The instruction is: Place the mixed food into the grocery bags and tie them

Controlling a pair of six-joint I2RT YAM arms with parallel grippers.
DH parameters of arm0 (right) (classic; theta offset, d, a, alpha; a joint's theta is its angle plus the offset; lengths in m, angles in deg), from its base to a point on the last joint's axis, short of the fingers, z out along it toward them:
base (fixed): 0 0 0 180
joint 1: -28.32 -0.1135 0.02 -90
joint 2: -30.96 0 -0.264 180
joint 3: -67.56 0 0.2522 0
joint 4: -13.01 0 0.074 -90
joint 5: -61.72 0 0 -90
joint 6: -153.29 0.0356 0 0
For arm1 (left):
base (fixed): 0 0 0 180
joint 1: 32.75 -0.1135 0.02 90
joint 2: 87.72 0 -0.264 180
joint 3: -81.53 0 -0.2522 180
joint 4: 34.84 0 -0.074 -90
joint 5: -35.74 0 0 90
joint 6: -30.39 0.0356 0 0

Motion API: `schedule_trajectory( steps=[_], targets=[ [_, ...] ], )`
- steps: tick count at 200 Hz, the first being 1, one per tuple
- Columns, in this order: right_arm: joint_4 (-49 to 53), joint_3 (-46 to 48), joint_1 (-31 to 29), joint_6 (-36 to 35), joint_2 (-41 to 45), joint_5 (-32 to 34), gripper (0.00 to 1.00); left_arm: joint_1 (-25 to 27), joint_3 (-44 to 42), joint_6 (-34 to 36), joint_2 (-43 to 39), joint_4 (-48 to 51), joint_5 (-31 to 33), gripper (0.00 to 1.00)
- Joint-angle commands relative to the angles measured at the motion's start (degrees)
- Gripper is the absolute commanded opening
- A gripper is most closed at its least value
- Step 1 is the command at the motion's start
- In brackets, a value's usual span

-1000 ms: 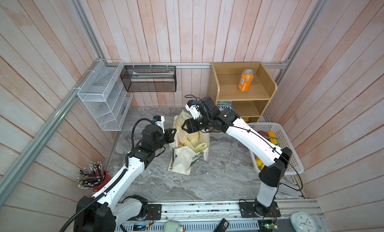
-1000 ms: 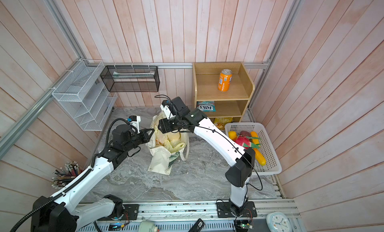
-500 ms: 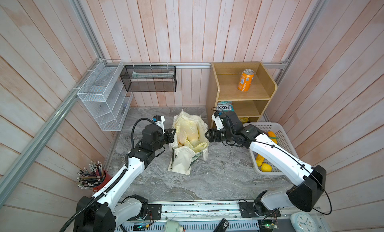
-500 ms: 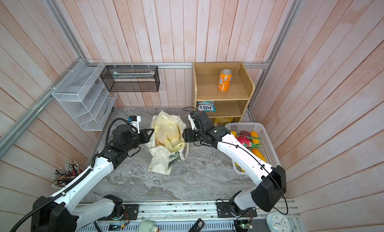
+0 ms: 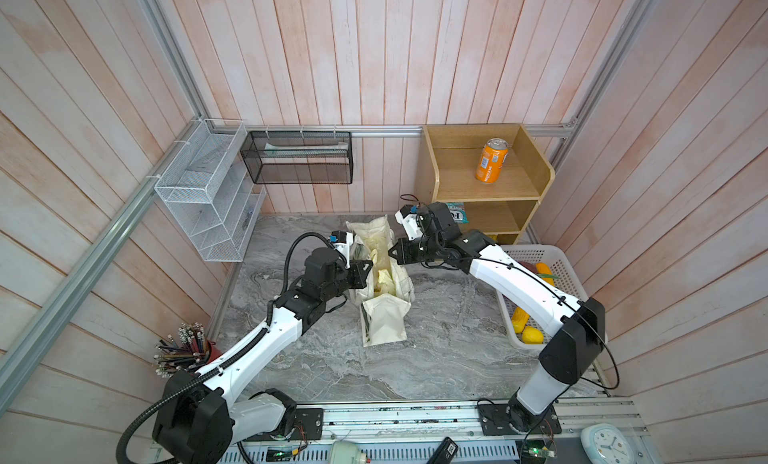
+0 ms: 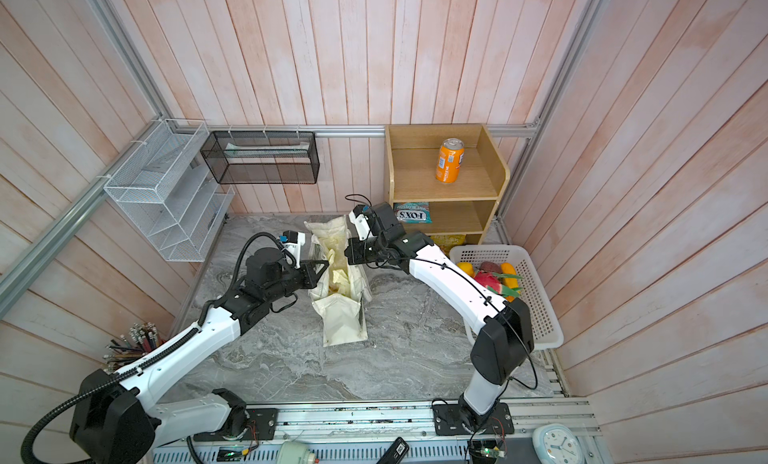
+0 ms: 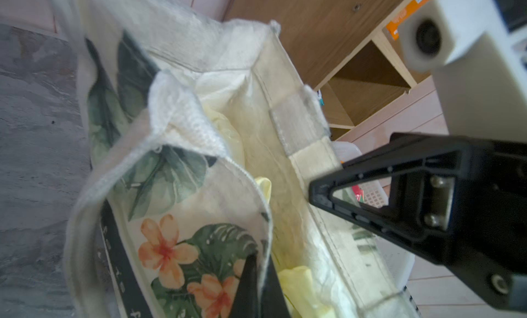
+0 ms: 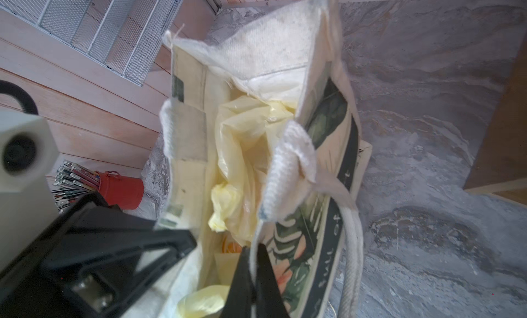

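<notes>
Left hand (image 5: 369, 269) and right hand (image 5: 391, 252) are each clenched on opposite rims of the canvas tote (image 5: 375, 233) on the tabletop (image 5: 436, 349), apparently so its mouth is held spread. Yellow plastic carrier (image 8: 242, 137) is seen inside; toy fruits (image 6: 486, 277) lie in the right basket (image 6: 540, 316).

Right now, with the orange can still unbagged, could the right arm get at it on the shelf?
Probably not as it stands: the right gripper is shut on the canvas tote at its rim. Once it lets go, likely yes: the orange can stands alone on the wooden shelf, top tier open.
</notes>
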Motion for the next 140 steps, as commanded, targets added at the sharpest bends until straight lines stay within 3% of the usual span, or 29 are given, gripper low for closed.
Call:
schedule_trajectory(
  steps=[1,16,27,53,69,75,80,87,140],
  targets=[
    [-5.1,-1.4,-0.8,-0.4,-0.2,-4.1,0.0,0.8,2.3,-0.3,0.8,-5.1,0.9,0.0],
    [-7.3,2.5,-0.6,0.7,1.9,-3.7,0.0,0.7,1.7,0.0,0.5,-4.9,1.6,0.01],
    [-9.0,5.2,-0.1,2.0,4.0,-3.3,0.0,0.8,1.2,0.3,-0.1,-4.6,2.2,0.17],
    [-9.0,7.9,1.1,2.4,8.5,-2.5,0.52,0.7,0.8,1.0,-2.2,-3.8,3.9,0.59],
    [-8.0,8.9,1.8,2.2,11.3,-1.7,0.7,0.4,1.2,1.6,-3.6,-2.9,5.4,0.82],
    [-7.5,9.4,2.1,2.1,12.6,-1.0,0.76,0.2,1.5,1.9,-4.2,-2.3,5.9,0.99],
    [-7.4,9.9,2.3,2.0,13.9,-0.3,0.81,-0.1,1.7,2.3,-4.8,-1.8,6.3,1.0],
    [-7.4,10.9,2.8,1.9,15.8,0.0,0.97,-0.4,2.0,2.9,-5.7,-1.2,6.9,1.0],
    [-9.6,20.5,8.8,1.7,32.2,6.1,0.98,-4.2,1.8,6.4,-13.7,4.1,20.0,1.0]
  ],
)
